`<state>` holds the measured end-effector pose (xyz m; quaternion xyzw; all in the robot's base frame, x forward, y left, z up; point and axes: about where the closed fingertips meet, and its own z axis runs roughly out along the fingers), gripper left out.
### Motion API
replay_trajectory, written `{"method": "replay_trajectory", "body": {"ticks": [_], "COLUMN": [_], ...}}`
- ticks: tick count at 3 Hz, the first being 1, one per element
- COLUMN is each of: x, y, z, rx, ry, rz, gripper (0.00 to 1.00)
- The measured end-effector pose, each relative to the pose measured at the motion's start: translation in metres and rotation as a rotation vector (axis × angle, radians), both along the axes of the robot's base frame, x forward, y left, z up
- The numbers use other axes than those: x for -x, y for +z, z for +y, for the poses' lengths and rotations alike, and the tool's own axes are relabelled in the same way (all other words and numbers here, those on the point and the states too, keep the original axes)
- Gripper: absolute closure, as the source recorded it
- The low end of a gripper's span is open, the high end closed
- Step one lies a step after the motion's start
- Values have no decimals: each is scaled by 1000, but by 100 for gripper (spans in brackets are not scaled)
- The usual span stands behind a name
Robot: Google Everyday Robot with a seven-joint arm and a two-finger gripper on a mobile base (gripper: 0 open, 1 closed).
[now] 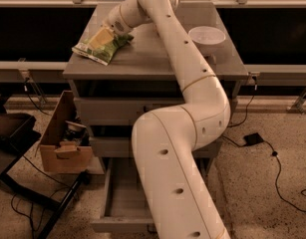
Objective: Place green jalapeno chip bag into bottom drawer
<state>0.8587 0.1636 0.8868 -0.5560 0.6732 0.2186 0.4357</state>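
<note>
The green jalapeno chip bag lies flat on the left part of the grey cabinet top. My gripper is at the end of the white arm that reaches across the top, and it sits right over the bag's far end, at or touching it. The bottom drawer is pulled open at floor level, and its grey inside is partly hidden behind my arm. The two shallower drawers above it are closed.
A white bowl stands on the right part of the cabinet top. An open cardboard box with clutter sits left of the cabinet, next to a dark stand. A cable and a black adapter lie on the floor at the right.
</note>
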Motion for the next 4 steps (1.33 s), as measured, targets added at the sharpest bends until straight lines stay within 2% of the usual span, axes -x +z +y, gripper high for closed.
{"method": "replay_trajectory", "body": {"ticks": [1, 2, 3, 4], "x": [2, 2, 2, 2], "y": [-8, -8, -8, -8], "z": [12, 12, 12, 12], "rx": [-7, -7, -7, -7], "ry": [12, 12, 12, 12], "rz": [27, 27, 27, 27], "gripper": [57, 81, 100, 100]}}
